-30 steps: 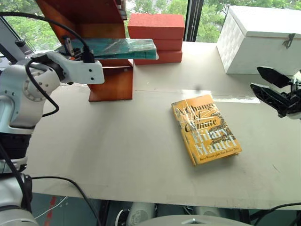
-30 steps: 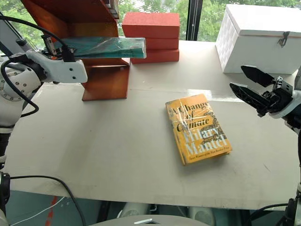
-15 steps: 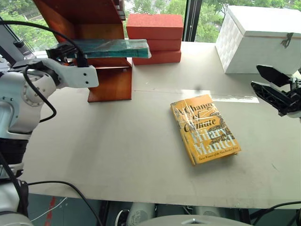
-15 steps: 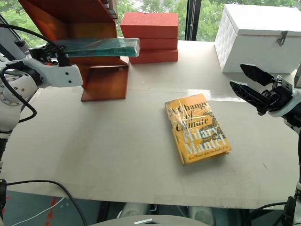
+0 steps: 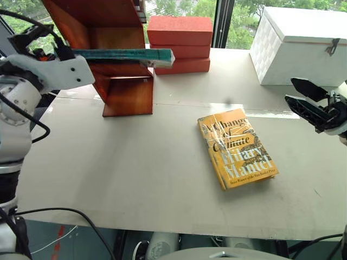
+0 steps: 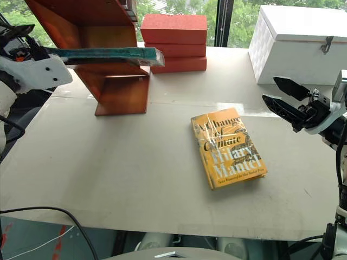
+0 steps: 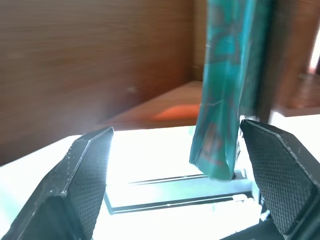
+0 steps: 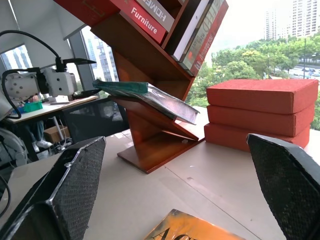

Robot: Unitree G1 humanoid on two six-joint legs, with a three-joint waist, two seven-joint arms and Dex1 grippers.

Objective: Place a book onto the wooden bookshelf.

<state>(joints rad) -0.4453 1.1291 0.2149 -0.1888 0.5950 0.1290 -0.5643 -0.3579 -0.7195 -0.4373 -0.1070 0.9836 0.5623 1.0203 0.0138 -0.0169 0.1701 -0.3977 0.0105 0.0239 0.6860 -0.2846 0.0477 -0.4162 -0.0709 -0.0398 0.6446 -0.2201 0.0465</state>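
- A pale, matte tabletop [image 5: 135, 173] is carrying everything, standing against tall windows with green trees beyond them.
- The wooden bookshelf [image 5: 116, 32] is rising at the far left of the tabletop, its reddish-brown polished boards slanting; the right wrist view is showing several books leaning in its upper compartment.
- The book [image 5: 122, 54], teal with a shiny, wrinkled wrap, is lying flat across a slanted board of the wooden bookshelf, its right end sticking out past the wood toward the stacked red boxes [image 5: 180, 43].
- The left pincer [image 5: 46, 46] is sitting just beside the left end of the book with its fingers spread wide; in the left wrist view the book's end is lying between the textured black fingers [image 7: 82, 175], close to one of them, and whether it is touching I cannot tell.
- Compared with a second ago, the left pincer is now open rather than clamped on the book, and it is sitting further left and higher; the book is now lying more level.
- The right pincer [image 6: 287, 103] is hovering wide open and empty over the right side of the tabletop, in front of the white woven chest [image 5: 301, 43].
- A yellow-orange hardback [image 5: 236, 147] is lying flat near the tabletop's middle, where it was before.
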